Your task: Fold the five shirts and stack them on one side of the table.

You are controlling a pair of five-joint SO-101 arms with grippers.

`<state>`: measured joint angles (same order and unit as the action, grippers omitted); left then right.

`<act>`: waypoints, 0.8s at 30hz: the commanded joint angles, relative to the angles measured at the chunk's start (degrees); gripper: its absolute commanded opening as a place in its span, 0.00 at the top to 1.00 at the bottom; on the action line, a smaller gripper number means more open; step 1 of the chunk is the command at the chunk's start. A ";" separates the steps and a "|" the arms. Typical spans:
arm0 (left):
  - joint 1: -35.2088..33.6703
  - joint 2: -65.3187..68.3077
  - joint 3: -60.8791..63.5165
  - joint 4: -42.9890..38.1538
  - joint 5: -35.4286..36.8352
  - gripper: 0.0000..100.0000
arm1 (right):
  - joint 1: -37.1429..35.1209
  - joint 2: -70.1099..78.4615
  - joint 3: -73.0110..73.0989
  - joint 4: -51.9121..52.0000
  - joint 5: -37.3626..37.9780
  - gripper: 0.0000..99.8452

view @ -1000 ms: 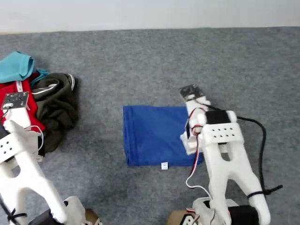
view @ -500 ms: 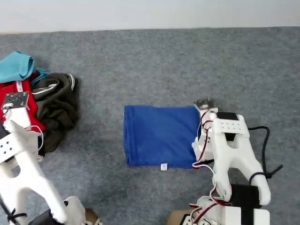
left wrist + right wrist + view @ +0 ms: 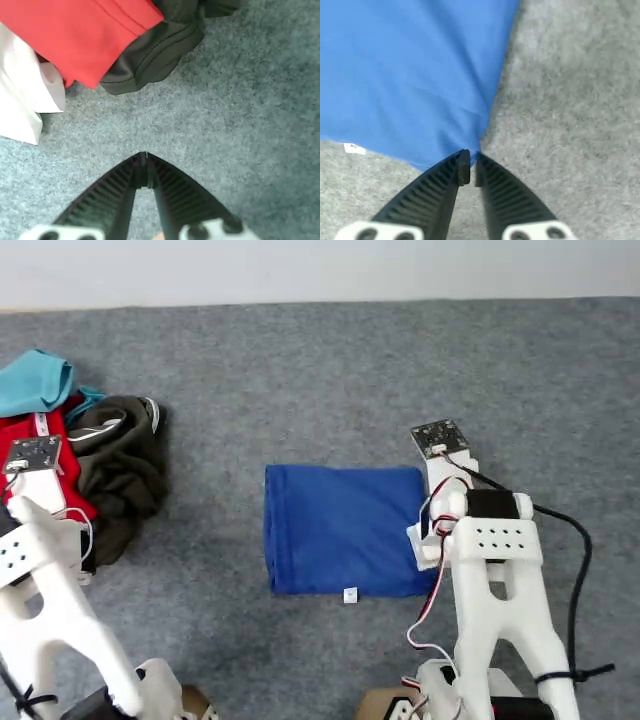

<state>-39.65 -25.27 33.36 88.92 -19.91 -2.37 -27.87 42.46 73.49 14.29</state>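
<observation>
Shirts (image 3: 100, 455) crumpled together just ahead of left pincer (image 3: 146, 169): teal cotton shirt (image 3: 38, 380), red fabric shirt (image 3: 75, 35), dark olive fabric shirt (image 3: 150, 55). Left pincer closed tip to tip over grey carpeted desk (image 3: 300, 380). Folded rectangular blue shirt (image 3: 340, 525) mid-desk, its corner right at tips of right pincer (image 3: 470, 167). Right pincer narrow, grip on cloth unclear.

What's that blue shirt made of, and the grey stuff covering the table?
The blue shirt looks like thin, matte knit cloth, maybe cotton: it lies flat with soft creases. The table cover looks like grey felt or short-pile carpet, going by its fuzzy, speckled surface.
</observation>
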 commanded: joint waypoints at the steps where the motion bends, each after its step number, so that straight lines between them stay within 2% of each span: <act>1: 0.18 -1.76 -1.63 0.70 0.18 0.99 | -0.92 1.01 -2.02 0.13 -8.97 0.81; 5: 0.18 -1.76 -1.63 0.79 0.18 0.99 | -1.98 6.55 -2.11 -1.10 -17.23 0.65; 14: 0.18 -1.76 -1.45 0.70 0.09 0.99 | -12.09 16.31 -2.20 -6.64 -21.80 0.66; 22: 0.18 -1.67 -1.45 0.53 0.00 0.99 | -12.88 21.32 -2.20 -10.51 -21.80 0.67; 24: 0.18 -1.49 -1.45 0.53 0.00 0.99 | -13.32 22.73 -2.81 -10.42 -21.80 0.69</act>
<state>-39.65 -25.27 33.36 88.92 -19.91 -14.68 -6.42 42.37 63.91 -6.90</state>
